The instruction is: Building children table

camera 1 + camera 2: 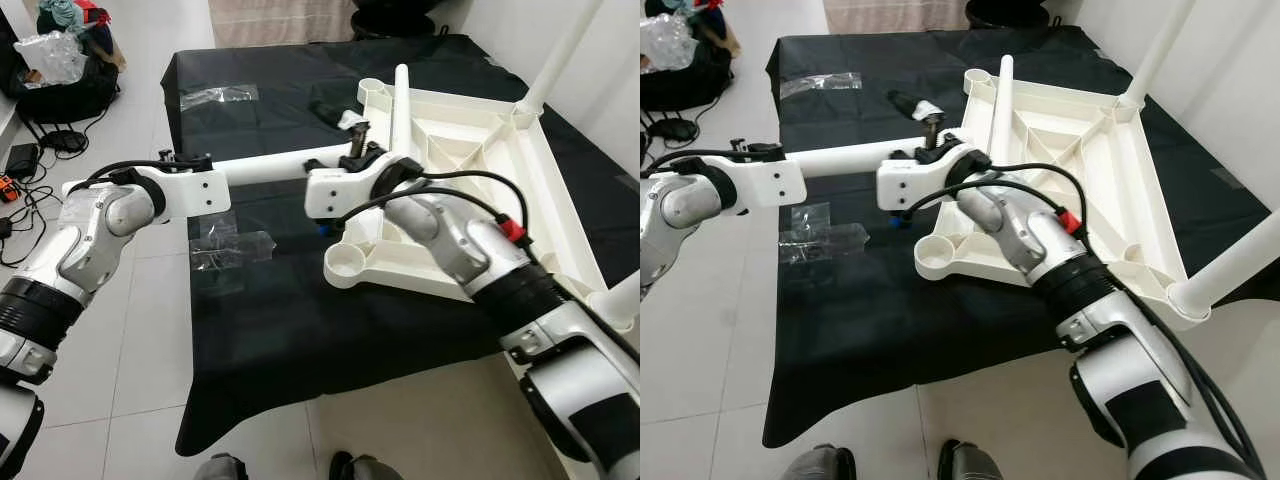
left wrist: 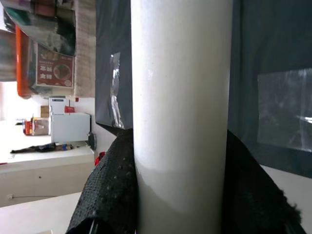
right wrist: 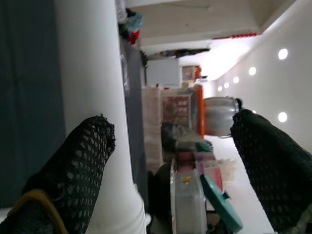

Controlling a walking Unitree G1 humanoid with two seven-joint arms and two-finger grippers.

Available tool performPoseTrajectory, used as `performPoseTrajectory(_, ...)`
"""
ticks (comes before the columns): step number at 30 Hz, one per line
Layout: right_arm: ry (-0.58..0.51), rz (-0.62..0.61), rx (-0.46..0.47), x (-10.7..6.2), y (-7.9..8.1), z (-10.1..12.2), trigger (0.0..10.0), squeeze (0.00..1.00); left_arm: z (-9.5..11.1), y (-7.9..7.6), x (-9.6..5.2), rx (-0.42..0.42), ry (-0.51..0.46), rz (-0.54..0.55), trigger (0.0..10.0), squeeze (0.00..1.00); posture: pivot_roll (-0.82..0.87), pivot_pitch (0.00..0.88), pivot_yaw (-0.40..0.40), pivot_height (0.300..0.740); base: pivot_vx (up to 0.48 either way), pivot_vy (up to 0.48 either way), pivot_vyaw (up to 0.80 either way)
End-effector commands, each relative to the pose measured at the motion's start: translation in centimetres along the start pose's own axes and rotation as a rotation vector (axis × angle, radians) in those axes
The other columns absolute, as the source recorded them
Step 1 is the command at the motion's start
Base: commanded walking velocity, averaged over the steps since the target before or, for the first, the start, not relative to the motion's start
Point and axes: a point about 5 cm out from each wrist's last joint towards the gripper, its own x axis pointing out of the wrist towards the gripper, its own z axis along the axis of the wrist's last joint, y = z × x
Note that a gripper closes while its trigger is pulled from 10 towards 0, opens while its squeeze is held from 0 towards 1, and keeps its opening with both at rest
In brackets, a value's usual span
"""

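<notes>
Left eye view: white tabletop lies upside down on black cloth, ribs up. Two legs look already seated: leg at 1 o'clock, leg at 4 o'clock. Leg near 12 o'clock lies loose on the tabletop. Empty sockets at the tabletop's near-left corner, about 7 o'clock of the tabletop, and far-left corner are the ones left to fill.

Fourth leg is held level in the air over the cloth, at 9 o'clock from the tabletop, well above its socket. Left gripper grips one end of it; left wrist view shows both black fingers pressed on either side of the tube, so clamped on it. Right gripper sits at the other end, near the 12 o'clock leg. Right wrist view shows one finger against the tube and the other spread far off, so it looks wide open and not gripping, though the angle is poor.

Clear plastic bags lie on the cloth at 9 o'clock.

Progress judgement: roughly half done. Remaining: turn the fourth leg and the loose leg upright, seat them in the empty sockets, then flip the table.
</notes>
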Motion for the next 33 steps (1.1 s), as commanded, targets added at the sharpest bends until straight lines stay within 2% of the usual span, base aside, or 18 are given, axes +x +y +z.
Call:
performPoseTrajectory(1,0.006,0.12,-0.022,0.1,1.7,0.4,10.0,0.0,0.8,0.6,0.3,0.045,-0.036,0.007,10.0,0.0,0.03,0.122,-0.044,0.74,0.0,0.0,0.0)
performPoseTrajectory(3,0.001,0.161,-0.008,0.2,2.2,0.7,10.0,0.0,0.9,0.7,0.4,0.05,-0.037,0.008,10.0,0.0,0.03,0.122,-0.046,0.74,0.0,0.0,0.0)
performPoseTrajectory(8,-0.002,0.194,0.005,0.5,2.2,1.0,10.0,0.0,0.9,0.7,0.8,0.062,-0.045,0.006,10.0,0.0,0.03,0.119,-0.045,0.74,0.0,0.0,0.0)
performPoseTrajectory(11,0.011,0.165,0.019,0.9,1.9,1.2,10.0,0.0,1.3,0.8,0.9,0.06,-0.06,0.013,10.0,0.0,0.02,0.117,-0.044,0.74,0.0,0.0,0.0)
performPoseTrajectory(18,0.071,0.162,0.017,2.1,1.5,1.3,10.0,0.0,3.5,0.1,1.5,0.044,-0.135,0.0,10.0,0.0,0.02,0.102,-0.041,0.74,0.0,0.0,0.0)
performPoseTrajectory(20,0.083,0.168,0.024,2.6,1.5,1.6,10.0,0.0,4.7,-0.2,1.8,0.038,-0.175,-0.005,10.0,0.0,0.02,0.102,-0.041,0.74,0.0,0.0,0.0)
performPoseTrajectory(24,0.108,0.193,0.025,3.1,1.9,1.7,10.0,0.0,6.0,-0.4,2.1,0.038,-0.216,-0.011,10.0,0.0,0.02,0.099,-0.043,0.74,0.0,0.0,0.0)
performPoseTrajectory(33,0.158,0.21,0.029,3.5,2.2,1.4,10.0,0.0,7.1,-0.3,2.3,0.046,-0.247,-0.011,10.0,0.0,0.02,0.099,-0.047,0.74,0.0,0.0,0.0)
